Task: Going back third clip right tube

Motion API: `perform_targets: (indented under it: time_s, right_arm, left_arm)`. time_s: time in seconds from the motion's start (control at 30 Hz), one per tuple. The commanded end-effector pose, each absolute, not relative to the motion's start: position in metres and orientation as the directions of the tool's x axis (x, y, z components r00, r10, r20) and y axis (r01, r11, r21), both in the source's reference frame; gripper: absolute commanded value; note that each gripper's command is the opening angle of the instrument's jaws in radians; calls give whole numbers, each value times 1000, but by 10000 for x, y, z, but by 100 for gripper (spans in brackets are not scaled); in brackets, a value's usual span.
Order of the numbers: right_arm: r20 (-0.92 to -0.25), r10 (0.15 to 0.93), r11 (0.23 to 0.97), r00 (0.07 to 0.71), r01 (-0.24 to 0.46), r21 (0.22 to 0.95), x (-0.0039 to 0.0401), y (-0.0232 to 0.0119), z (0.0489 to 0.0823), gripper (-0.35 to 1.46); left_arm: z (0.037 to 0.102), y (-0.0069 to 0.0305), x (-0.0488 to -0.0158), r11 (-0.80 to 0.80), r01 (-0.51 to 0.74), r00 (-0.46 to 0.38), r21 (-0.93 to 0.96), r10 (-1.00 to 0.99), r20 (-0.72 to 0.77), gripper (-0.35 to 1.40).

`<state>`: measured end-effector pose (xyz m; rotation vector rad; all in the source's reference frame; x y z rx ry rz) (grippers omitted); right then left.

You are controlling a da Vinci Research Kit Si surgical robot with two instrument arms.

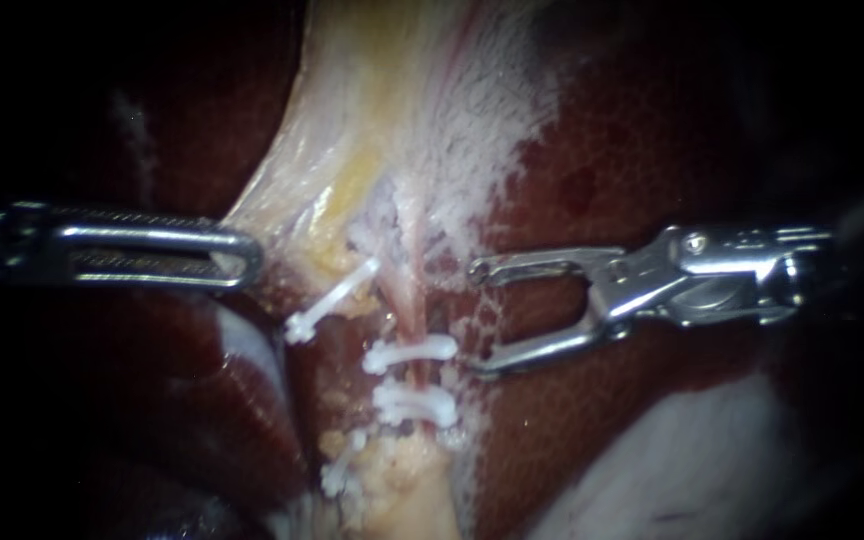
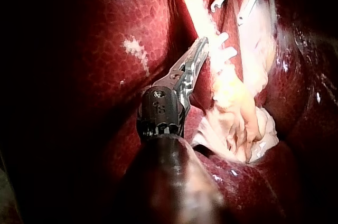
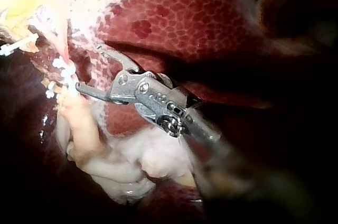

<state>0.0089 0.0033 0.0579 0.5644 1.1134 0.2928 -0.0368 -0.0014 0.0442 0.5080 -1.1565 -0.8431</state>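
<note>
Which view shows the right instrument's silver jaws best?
Endoscope view: the right instrument lies side-on, both silver jaws spread, nothing between them, beside the white clips. Right wrist view shows it from behind, jaws foreshortened. Left wrist view catches only the jaw ends, far off.

Dark red, finely mottled liver [image 1: 652, 130]; pale yellowish gallbladder [image 1: 372, 90]; white clips [image 1: 410, 352]; pink, streaked tube [image 1: 407, 290].
</note>
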Motion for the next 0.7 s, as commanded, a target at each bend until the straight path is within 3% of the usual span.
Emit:
perform_targets:
  time_s: [0.03,0.7]
  right_arm:
    - [-761,491,825,423,55,563,87,32,579,60]
    - [-789,449,842,420,95,530,73,28,562,60]
  left_arm:
    - [444,-15,-369,602,313,158,734,-796,585,-35]
    - [470,-20,-372,610,314,160,727,-789,593,-35]
